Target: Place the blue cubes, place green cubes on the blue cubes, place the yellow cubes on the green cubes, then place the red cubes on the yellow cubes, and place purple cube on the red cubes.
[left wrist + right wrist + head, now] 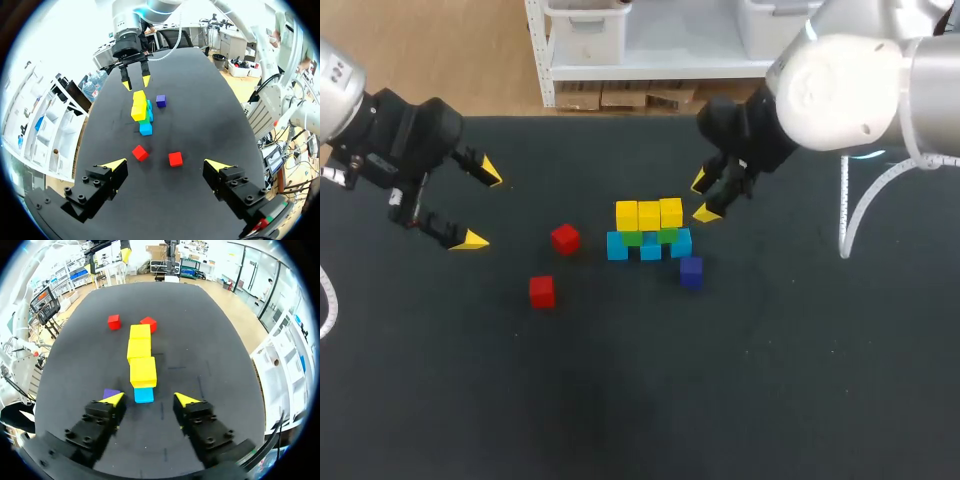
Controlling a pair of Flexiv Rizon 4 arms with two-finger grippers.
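Blue cubes [617, 246], green cubes [632, 238] and yellow cubes [649, 214] are stacked in three layers just ahead of the right gripper [703, 197], whose fingers are apart and empty. Left to do, I judge: the two red cubes [565, 238] lying ahead of the left gripper [481, 206], also spread and empty, and the purple cube [691, 271] beside the right fingers. No writing is readable.

Wide matte blk table [770, 400]

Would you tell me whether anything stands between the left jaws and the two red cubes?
Nothing visible does. Only bare table lies between the open left jaws and both red cubes; the stack sits beyond them.
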